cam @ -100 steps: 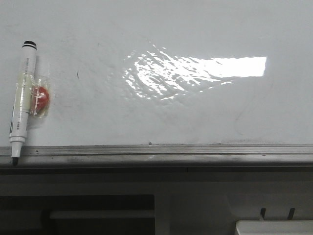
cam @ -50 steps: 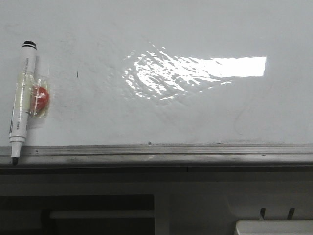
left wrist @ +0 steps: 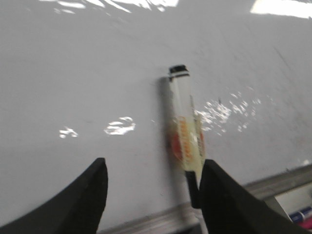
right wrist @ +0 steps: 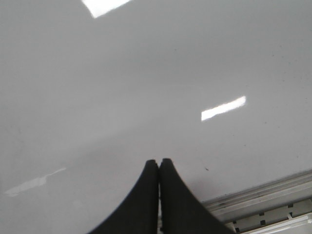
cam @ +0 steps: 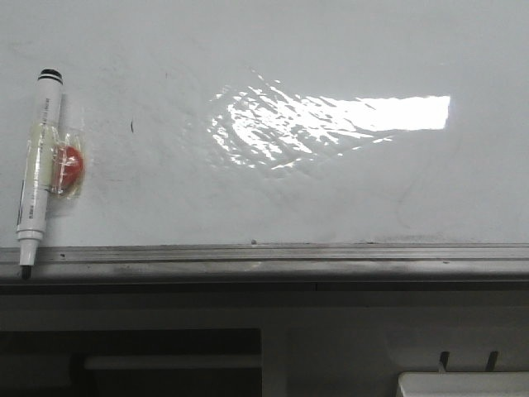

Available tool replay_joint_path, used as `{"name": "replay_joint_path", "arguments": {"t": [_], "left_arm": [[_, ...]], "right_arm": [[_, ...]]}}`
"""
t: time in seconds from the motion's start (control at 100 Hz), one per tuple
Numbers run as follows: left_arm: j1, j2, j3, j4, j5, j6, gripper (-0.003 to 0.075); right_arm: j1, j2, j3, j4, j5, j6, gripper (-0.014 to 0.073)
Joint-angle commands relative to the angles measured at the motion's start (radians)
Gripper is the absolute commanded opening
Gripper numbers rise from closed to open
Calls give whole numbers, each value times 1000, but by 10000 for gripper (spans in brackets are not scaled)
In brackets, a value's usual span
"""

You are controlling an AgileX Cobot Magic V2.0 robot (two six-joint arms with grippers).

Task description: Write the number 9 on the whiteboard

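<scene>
The marker looks light, stiff and slick; its mid-barrel by the red tag seems the best hold. It lies on the whiteboard, tip on the rail at 6 o'clock. The left fingers are spread, marker beside the near one. The right fingers are pressed together. No 9 is drawn.

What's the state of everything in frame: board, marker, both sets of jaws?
whiteboard: no 9 drawn yet, only a tiny black tick and faint smudges, bright glare patch.
marker: uncapped, lying on the board, tip at the grey edge rail, ungripped.
red piece in clear wrap: attached beside the marker barrel.
left gripper: jaws wide open, empty, marker tip near one jaw.
right gripper: jaws shut, empty.
</scene>
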Motion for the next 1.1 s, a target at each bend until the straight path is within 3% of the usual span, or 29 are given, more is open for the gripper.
{"name": "replay_joint_path", "arguments": {"t": [0.0,0.4,0.79,0.91,0.98,1.09], "left_arm": [[-64,41,-26,-6,-95,-8,388],[-193,248,-26,-59,-302,-8,386],[-196,413,-26,-60,-416,-9,386],[-196,447,-26,-64,-416,-9,385],[-196,459,-26,-103,-414,-9,348],[-196,461,-26,-108,-414,-9,179]], "right_arm": [[2,17,-31,5,-78,-3,-70],[2,17,-31,5,-80,-3,-70],[10,17,-20,5,-89,-3,-70],[71,17,-20,3,-87,-3,-70],[150,17,-20,-3,-77,-3,-70],[302,17,-20,-4,-62,-9,-70]]}}
